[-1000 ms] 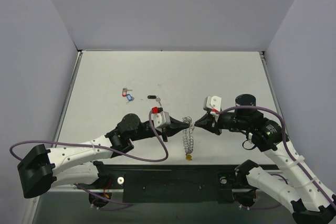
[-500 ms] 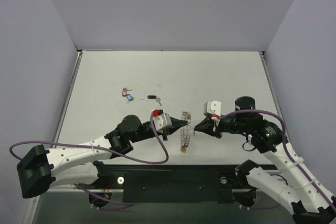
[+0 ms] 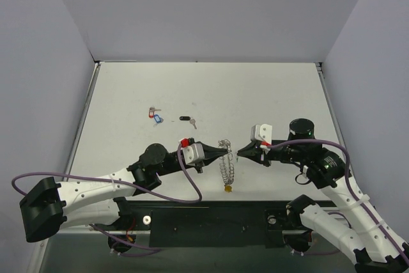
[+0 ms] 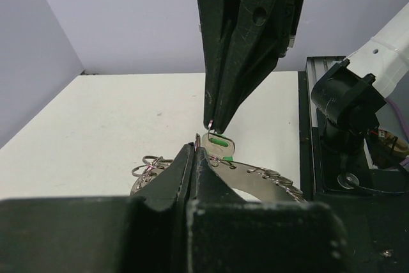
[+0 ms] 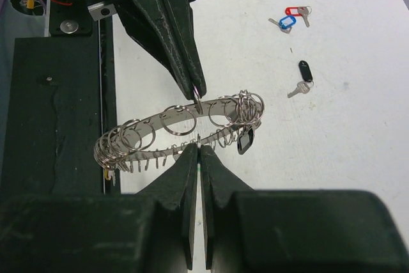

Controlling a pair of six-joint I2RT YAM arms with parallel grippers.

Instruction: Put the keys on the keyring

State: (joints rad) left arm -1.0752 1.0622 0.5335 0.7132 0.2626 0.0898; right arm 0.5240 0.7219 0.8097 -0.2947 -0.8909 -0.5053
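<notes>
Left claw: shut tight, pinching one small loop on the edge of the keyring.
Right claw: shut tight too. A green key sits right at its tip and looks pinched there, just short of the keyring.
Both claws: tip to tip, pointing at each other, with the keyring between them.
Keyring: a big silver band with lots of little wire loops all round. It is held up above the table, near the front edge.
Tags on the keyring: a black tag hangs from one end and a yellow tag from the other, low end.
Writing: the tags are too small to read any words.
Left arm: lies low and long, coming from the front left and reaching right toward the middle.
Right arm: bent at the elbow, coming up the right side and then reaching left.
Loose keys: a red key and a blue key lie touching on the table. A black key lies near them.
Where they are: all three are farther back and to the left, well apart from the claws.
</notes>
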